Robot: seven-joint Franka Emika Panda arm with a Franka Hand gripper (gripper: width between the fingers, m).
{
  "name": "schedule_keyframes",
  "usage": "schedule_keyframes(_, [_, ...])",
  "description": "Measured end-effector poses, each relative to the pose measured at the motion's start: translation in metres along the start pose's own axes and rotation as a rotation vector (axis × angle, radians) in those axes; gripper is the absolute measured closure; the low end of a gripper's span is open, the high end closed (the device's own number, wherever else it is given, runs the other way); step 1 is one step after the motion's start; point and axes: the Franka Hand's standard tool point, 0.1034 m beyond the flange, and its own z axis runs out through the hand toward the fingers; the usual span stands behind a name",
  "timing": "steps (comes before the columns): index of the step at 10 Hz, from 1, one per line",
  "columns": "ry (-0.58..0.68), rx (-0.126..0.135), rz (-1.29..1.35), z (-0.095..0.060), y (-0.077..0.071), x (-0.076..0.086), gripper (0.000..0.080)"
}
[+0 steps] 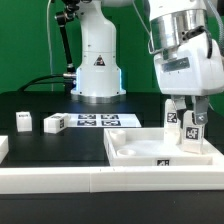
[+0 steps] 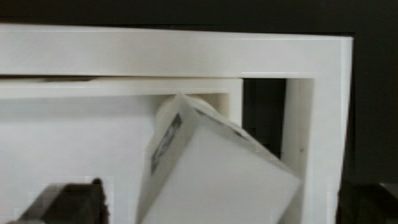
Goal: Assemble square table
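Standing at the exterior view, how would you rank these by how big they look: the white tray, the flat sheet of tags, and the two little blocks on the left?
1. square tabletop
2. marker board
3. far-left leg block and neighbouring leg block: they look alike, so I won't rank them.

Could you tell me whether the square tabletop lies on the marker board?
No, the tabletop lies on the black table beside the marker board, covering none of its tags.
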Motion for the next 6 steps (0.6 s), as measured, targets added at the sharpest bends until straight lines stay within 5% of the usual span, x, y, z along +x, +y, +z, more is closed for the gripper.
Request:
schedule_keyframes(2, [0.0, -0.01, -0.187, 0.0004, 0.001, -0.0004, 0.015])
schedule_keyframes(4, [-0.01, -0.073, -0.384, -0.0002, 0.0025, -0.0024, 0.015])
schedule_keyframes(6, [-0.02, -0.096, -0.584, -0.0024, -0.0003, -0.0014, 0.015])
